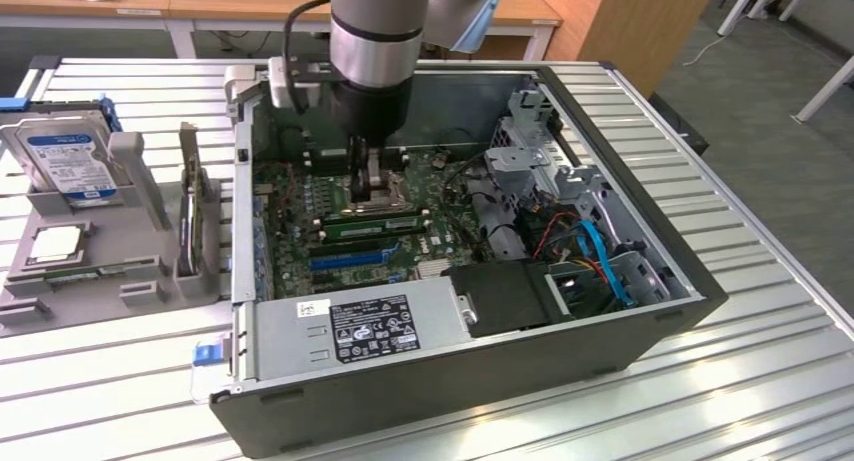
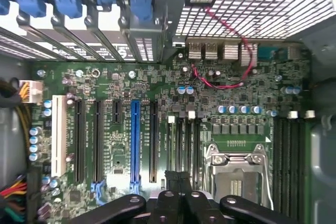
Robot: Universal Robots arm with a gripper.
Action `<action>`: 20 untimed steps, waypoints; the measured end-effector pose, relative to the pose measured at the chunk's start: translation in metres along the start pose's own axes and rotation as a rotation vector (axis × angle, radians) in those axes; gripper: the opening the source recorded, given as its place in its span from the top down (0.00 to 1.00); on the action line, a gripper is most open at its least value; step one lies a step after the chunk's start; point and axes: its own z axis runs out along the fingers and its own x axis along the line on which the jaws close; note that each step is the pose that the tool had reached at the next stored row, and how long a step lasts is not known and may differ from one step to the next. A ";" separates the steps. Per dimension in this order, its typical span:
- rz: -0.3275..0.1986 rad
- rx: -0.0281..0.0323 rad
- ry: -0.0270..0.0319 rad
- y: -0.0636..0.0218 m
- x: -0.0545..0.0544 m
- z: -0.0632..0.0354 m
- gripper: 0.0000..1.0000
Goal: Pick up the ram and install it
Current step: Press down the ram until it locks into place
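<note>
End effector (image 2: 181, 195) closed, low inside the open computer case (image 1: 641, 326), right over the memory slots (image 2: 184, 145) beside the processor socket (image 2: 236, 174). Can't tell whether it holds the ram.

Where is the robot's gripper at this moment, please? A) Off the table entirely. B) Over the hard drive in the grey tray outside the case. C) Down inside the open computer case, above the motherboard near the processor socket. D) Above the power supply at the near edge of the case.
C: the gripper reaches down into the open computer case, just over the motherboard beside the processor socket.
</note>
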 end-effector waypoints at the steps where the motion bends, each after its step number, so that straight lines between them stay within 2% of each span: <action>1: 0.000 0.0000 0.0000 0.0001 0.000 -0.0034 0.90; 10: 0.000 0.0000 0.0001 0.0007 -0.002 -0.0351 0.90; 20: 0.000 0.0000 0.0001 0.0013 -0.003 -0.0627 0.90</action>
